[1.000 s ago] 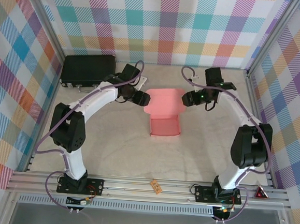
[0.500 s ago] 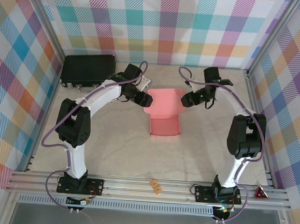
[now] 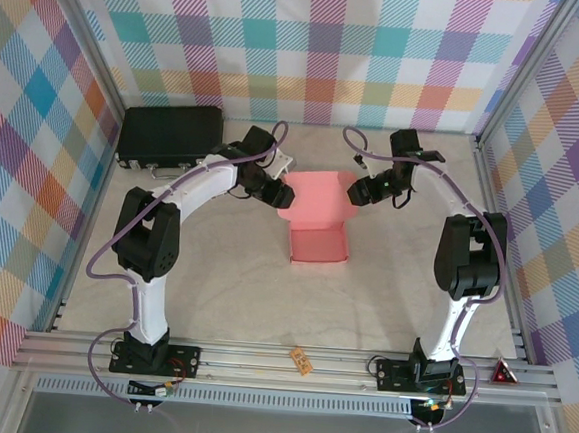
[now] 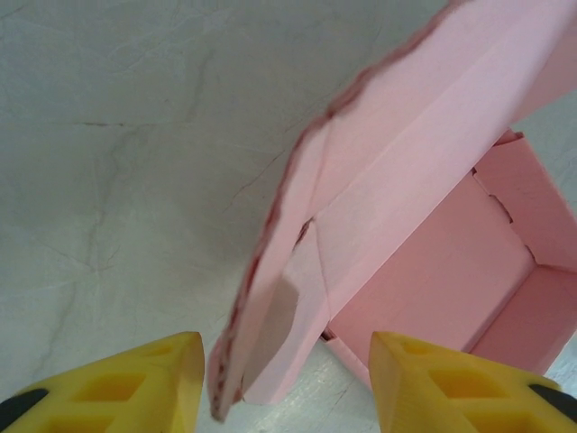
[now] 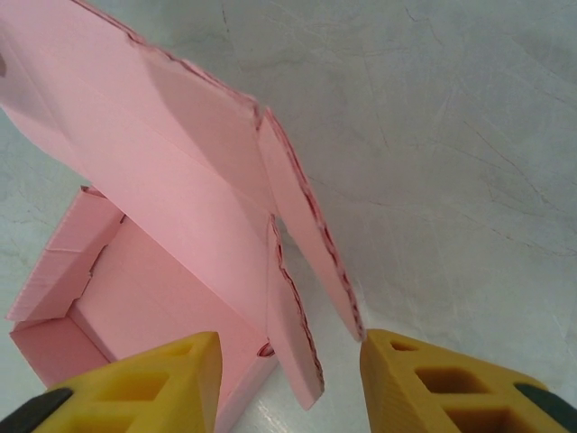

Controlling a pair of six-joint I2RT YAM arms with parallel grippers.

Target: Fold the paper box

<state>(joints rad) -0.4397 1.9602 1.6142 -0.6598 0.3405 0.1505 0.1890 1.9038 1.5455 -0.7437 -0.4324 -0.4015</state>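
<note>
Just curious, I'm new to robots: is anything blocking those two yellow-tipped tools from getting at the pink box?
Nothing visible is. The left tool and right tool are each open, with a side flap of the paper box sitting between its jaws.

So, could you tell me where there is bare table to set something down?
The widest bare table lies between the box and the front rail. A narrower strip runs behind the box to the back wall. It is crowded at the lid, flanked by the left gripper and right gripper, and near the case.
</note>
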